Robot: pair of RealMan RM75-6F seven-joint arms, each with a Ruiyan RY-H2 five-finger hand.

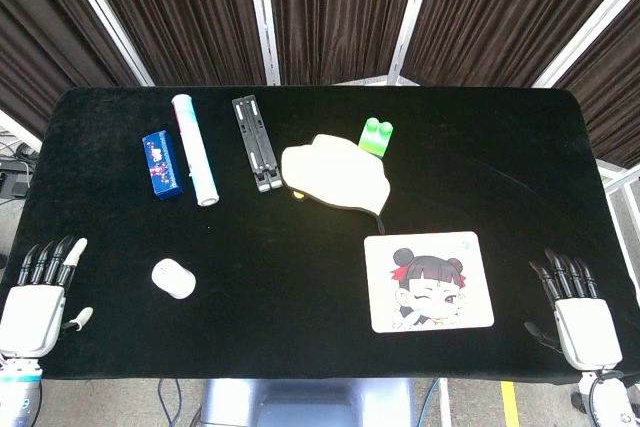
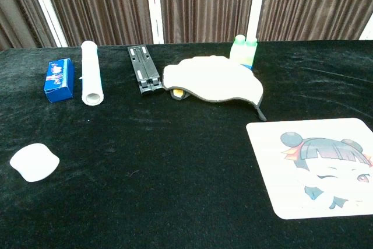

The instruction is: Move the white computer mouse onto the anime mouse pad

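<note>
Just beyond my left hand (image 1: 38,292), which hovered released with fingers apart, the small rounded white computer mouse (image 1: 173,278) sat untouched on the black table (image 1: 300,247). Nothing was done yet. My right hand (image 1: 578,307), also empty, hovered beside the square anime-girl mouse pad (image 1: 428,281); bare cloth lay between.

backdrop: dark brown pleated curtain (image 1: 340,7) with white frame bars (image 1: 262,12) | worktop (image 1: 300,237): black cloth cover | floor (image 1: 480,402): grey, yellow stripe (image 1: 511,405)
</note>
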